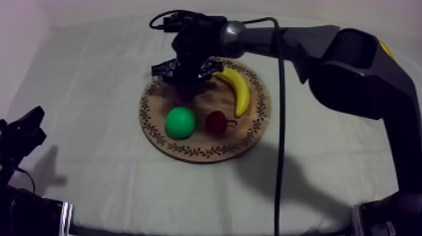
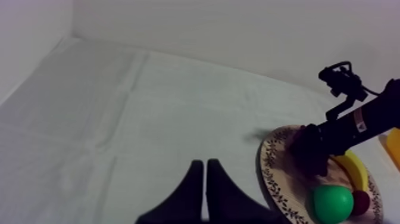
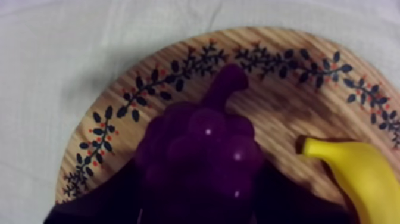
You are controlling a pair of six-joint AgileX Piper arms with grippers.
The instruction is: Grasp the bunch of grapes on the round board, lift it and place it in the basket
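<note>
The purple bunch of grapes (image 3: pixel 202 149) lies on the round wooden board (image 3: pixel 280 107) near its patterned rim, stem pointing away from the camera. My right gripper (image 3: pixel 199 199) is closed on it, one black finger on each side of the bunch. From above, the right gripper (image 1: pixel 187 70) covers the back left of the board (image 1: pixel 207 150) and hides the grapes. A yellow sliver of the basket (image 1: pixel 384 49) peeks out behind the right arm. My left gripper (image 1: pixel 22 135) rests at the table's left edge, its fingers (image 2: pixel 196 184) shut together on nothing.
On the board lie a banana (image 1: pixel 237 90) at the right, a green ball (image 1: pixel 181 122) at the front and a small red fruit (image 1: pixel 216 122) beside it. The banana's tip (image 3: pixel 309 146) is close to the grapes. The right arm spans the table's back right.
</note>
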